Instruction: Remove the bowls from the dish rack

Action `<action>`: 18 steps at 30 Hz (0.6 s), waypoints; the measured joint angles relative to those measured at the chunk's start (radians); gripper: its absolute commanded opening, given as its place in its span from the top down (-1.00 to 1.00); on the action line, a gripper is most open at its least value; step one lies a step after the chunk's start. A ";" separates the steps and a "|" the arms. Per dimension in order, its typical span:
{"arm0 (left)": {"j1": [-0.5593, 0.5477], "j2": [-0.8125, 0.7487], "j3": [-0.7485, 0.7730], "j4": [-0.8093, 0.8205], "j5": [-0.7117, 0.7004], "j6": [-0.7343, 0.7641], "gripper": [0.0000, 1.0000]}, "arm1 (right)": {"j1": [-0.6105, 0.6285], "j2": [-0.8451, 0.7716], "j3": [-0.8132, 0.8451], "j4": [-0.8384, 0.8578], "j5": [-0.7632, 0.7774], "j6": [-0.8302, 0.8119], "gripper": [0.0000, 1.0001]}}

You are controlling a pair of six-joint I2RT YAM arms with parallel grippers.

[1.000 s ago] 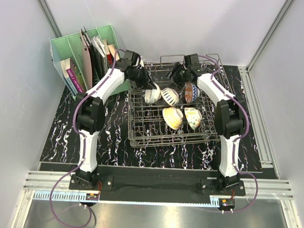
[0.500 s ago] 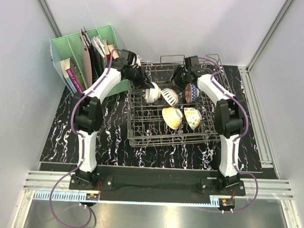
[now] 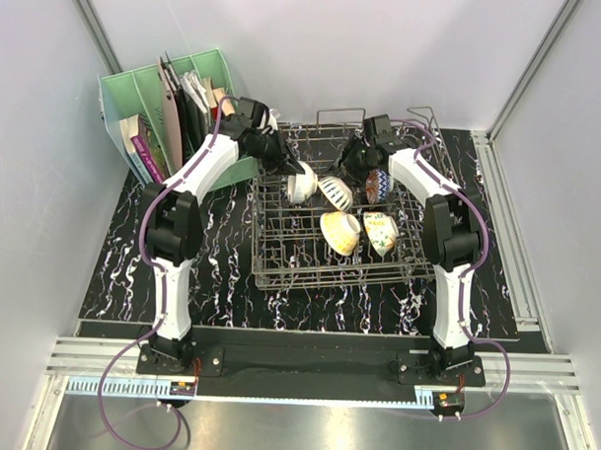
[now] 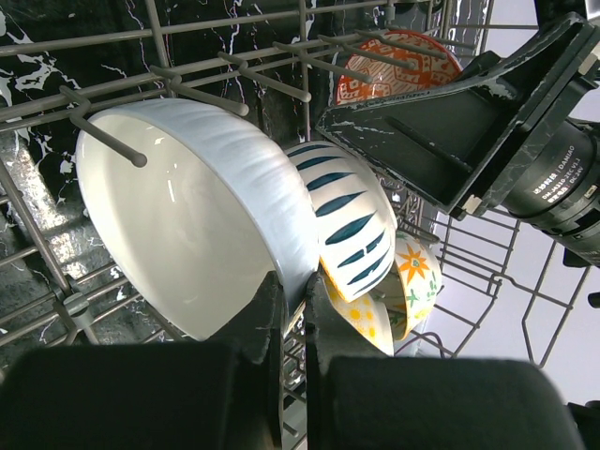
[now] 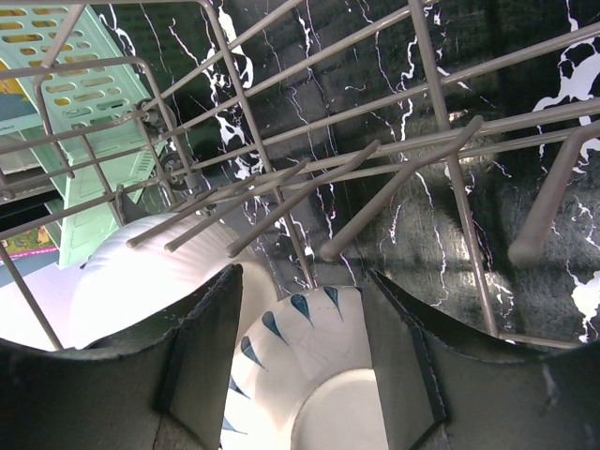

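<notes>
Here, left jaws on white bowl [image 4: 178,234]

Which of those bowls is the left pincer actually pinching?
The plain white ribbed bowl, at the left end of the back row. The left pincer is closed on its rim. Every other bowl is patterned, like the dark-striped bowl beside it.

The grey rack [image 3: 328,283] holds a plain white bowl [image 4: 197,244], a teal-striped bowl [image 4: 352,220], a red-orange patterned bowl [image 4: 398,70], a yellow bowl [image 3: 342,231] and a flowered cream bowl [image 4: 417,272]. Beneath the rack, the worktop [image 3: 220,281] is black, veined white.
</notes>
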 measured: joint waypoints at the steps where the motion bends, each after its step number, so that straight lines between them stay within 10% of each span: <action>1: 0.000 0.000 0.000 0.000 0.000 0.000 1.00 | 0.000 0.000 0.000 0.000 0.000 -0.002 -0.25; 18: 0.004 -0.104 -0.003 0.027 0.028 0.003 1.00 | 0.005 0.000 0.001 -0.012 -0.025 -0.022 -0.27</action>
